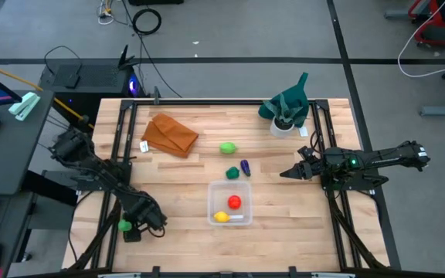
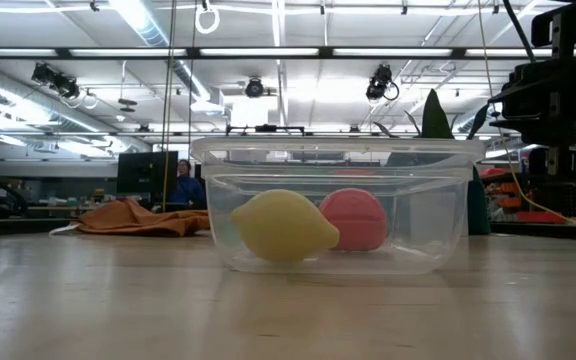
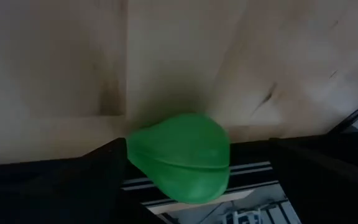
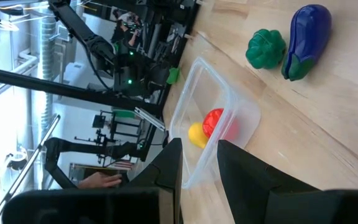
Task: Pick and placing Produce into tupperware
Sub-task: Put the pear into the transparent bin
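The clear tub (image 1: pixel 212 193) sits near the table's middle, toward the near edge, and holds the yellow piece (image 2: pixel 283 228) and the red piece (image 2: pixel 353 220). Beyond it on the wood lie a light green piece (image 1: pixel 228 147), the dark green piece (image 4: pixel 266 48) and the purple piece (image 4: pixel 304 40). A second light green piece (image 3: pixel 179 155) lies by the table's left near corner, between the open fingers of my left gripper (image 1: pixel 130 228). My right gripper (image 1: pixel 284 174) hovers right of the purple piece, holding nothing, with a narrow gap between its fingers. My left gripper has one finger (image 3: pixel 114 162) against the side of the light green piece (image 3: pixel 135 155). The other finger seems to stand a little apart from it. The piece sits out at the fingertips, partly past them, close above the wood.
An orange-brown cloth (image 1: pixel 170 135) lies on the far left part of the table. A dark green cloth with a white cup (image 1: pixel 286 116) stands at the far right. Black frame rails run along both side edges. Bare wood shows right of the tub.
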Motion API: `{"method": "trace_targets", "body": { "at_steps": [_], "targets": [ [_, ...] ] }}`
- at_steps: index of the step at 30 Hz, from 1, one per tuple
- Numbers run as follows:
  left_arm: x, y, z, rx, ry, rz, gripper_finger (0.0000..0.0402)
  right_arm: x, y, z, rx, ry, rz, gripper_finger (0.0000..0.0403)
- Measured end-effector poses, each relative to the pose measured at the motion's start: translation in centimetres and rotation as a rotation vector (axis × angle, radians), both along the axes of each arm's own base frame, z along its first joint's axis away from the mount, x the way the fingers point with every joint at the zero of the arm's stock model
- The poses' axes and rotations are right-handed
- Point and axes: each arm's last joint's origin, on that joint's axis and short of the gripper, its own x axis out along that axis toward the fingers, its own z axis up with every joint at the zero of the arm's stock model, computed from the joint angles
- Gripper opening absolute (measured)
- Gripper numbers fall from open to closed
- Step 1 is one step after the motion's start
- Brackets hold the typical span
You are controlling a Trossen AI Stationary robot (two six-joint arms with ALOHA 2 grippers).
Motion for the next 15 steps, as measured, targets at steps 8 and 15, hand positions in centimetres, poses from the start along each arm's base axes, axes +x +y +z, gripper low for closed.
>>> {"method": "trace_targets", "body": {
  "at_steps": [8,15],
  "targets": [
    [-0.4,0.3,-0.6,-0.010,0.003,-0.016,0.0399,0.0,0.0,0.0,0.000,0.000,0.000,0.0068],
    [-1.5,1.2,-1.8,0.012,0.044,-0.013,0.0399,0.0,0.0,0.0,0.000,0.000,0.000,0.0068]
  ]
}}
